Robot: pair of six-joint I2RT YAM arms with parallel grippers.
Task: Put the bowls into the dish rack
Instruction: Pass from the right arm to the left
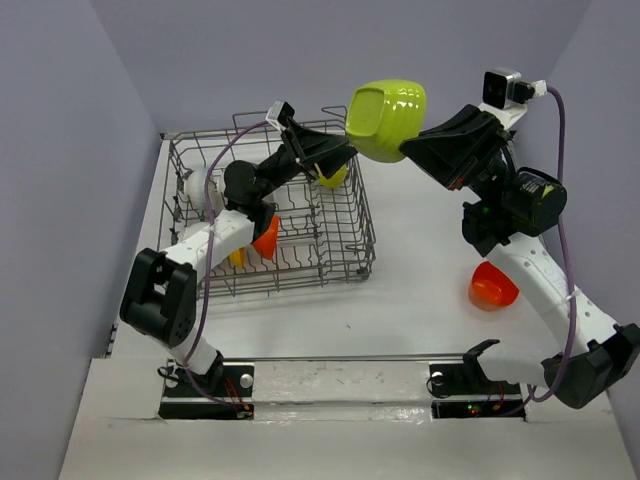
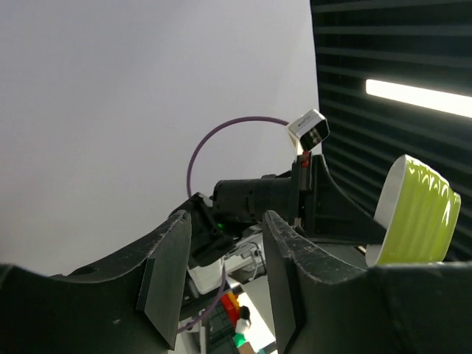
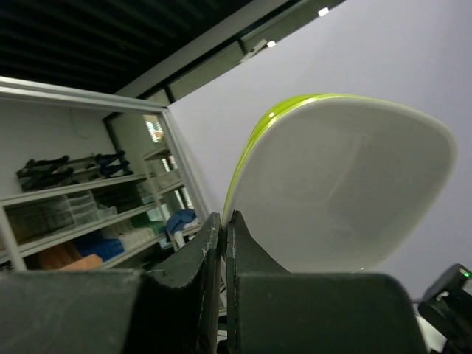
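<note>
My right gripper point(image 1: 412, 146) is shut on the rim of a lime green bowl point(image 1: 388, 118) and holds it raised in the air, just beyond the far right corner of the dish rack point(image 1: 345, 262). In the right wrist view the jaws point(image 3: 227, 221) pinch the bowl's point(image 3: 346, 192) edge, its white inside facing the camera. My left gripper point(image 1: 338, 152) is open and empty above the rack's far right part, pointing toward that bowl point(image 2: 417, 214). The rack holds a white bowl point(image 1: 195, 190), a red-orange bowl point(image 1: 266, 238), an orange-yellow one point(image 1: 237, 257) and a yellow-green one point(image 1: 333, 178).
Another red-orange bowl point(image 1: 493, 287) sits upside down on the white table beside my right arm. Grey walls close in the table on the left, back and right. The left arm stretches across the rack from its near left corner.
</note>
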